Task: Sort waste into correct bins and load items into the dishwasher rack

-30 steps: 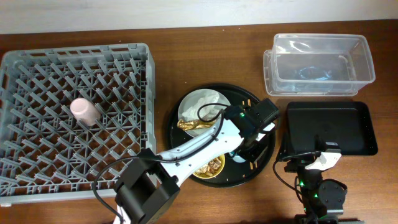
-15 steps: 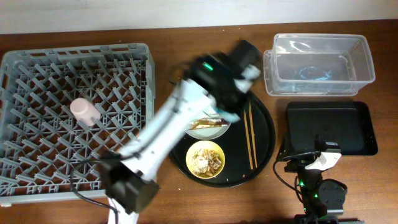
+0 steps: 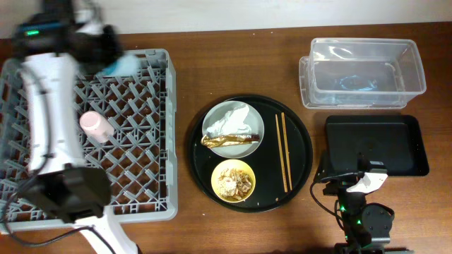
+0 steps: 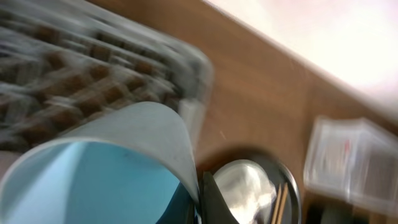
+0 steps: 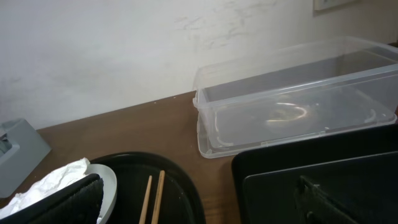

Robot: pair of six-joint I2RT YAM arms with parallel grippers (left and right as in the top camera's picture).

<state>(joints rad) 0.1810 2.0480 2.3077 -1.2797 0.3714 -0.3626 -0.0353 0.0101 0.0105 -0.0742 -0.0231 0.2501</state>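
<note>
Swung off the tray (image 3: 195, 152), left tool (image 3: 111, 52) grips blue cup (image 4: 93, 177) above the rack (image 3: 141, 162); next, it likely needs seating below.

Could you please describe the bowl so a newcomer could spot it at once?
Find the round black tray mid-table. At its near edge, beside the grey plate, sits the bowl: the only yellow thing, holding beige scraps.

Motion blur smears my left wrist view: the rack (image 4: 74, 68) is a grey streak, and the blue cup (image 4: 93, 168) runs off the bottom edge. Overhead, my left arm (image 3: 46, 85) is blurred. My right fingers (image 5: 62, 199) are cropped at the frame's foot.
</note>
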